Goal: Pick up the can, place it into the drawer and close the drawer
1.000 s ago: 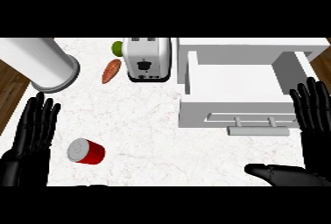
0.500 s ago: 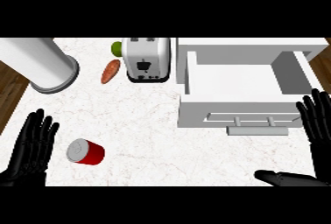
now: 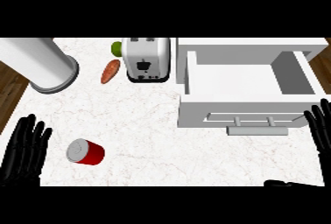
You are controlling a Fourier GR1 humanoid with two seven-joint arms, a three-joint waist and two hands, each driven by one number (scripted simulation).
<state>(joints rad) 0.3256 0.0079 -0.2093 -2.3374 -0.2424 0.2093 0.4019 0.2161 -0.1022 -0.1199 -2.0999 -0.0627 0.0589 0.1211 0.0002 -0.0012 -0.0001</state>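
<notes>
Nearest the desk's point(image 3: 161, 131) front edge, the left hand point(image 3: 26, 148) sits by the front-left corner with its fingers straight and apart, holding nothing. The red can point(image 3: 86, 152) stands upright just beside that hand, apart from it, silver end pointing up. So I'd say that hand is lined up for the pick, since the can is way closer to it than to the other one.

The right hand point(image 3: 319, 131) is at the right edge, fingers straight and spread too, right next to the drawer's handle point(image 3: 257, 130). Looks like a sensible spot for pushing the drawer shut later on.

There's plenty of bare desk between the can and the drawer point(image 3: 249, 85), nothing in the way for carrying it across. The drawer is pulled out and looks empty inside, lots of room to drop a can in.

Further back: a toaster point(image 3: 149, 61) just left of the drawer, a carrot-looking thing point(image 3: 110, 71) beside it, something green point(image 3: 117, 47) behind, and a big white cylinder point(image 3: 40, 63) near the back-left corner. All well away from the can's path.
</notes>
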